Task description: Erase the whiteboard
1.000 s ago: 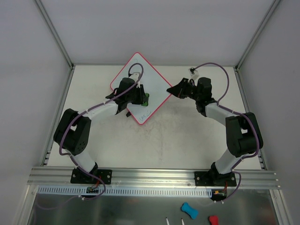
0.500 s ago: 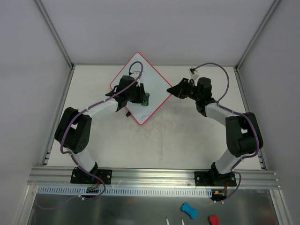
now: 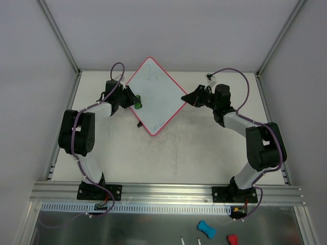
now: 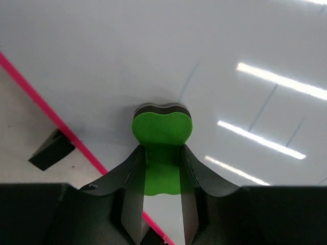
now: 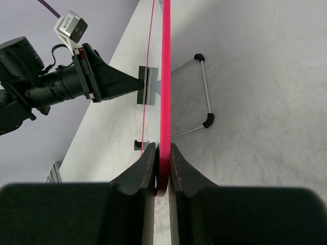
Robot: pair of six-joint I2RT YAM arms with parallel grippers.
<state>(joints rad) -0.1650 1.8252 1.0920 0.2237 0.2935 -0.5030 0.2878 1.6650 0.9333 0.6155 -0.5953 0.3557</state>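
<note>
The whiteboard point(image 3: 158, 94) lies as a diamond at the back of the table, white with a pink rim point(image 4: 46, 109). Faint blue strokes point(image 4: 188, 84) cross its face, and small marks point(image 3: 157, 124) sit near its near corner. My left gripper point(image 3: 134, 102) is at the board's left edge, shut on a green bone-shaped eraser point(image 4: 162, 133) whose dark pad presses on the white surface. My right gripper point(image 5: 162, 159) is shut on the board's right corner, its rim point(image 5: 165, 76) seen edge-on between the fingers point(image 5: 179, 163).
A black clip point(image 4: 51, 149) sits just outside the rim near the eraser. Behind the board a wire stand point(image 5: 204, 92) rests on the table. Blue point(image 3: 206, 228) and red point(image 3: 232, 240) erasers lie below the front rail point(image 3: 163, 191). Frame posts point(image 3: 59, 35) flank the back.
My left gripper has swept the eraser from the board's middle up and left to its left edge. The right gripper has kept still on the corner.
</note>
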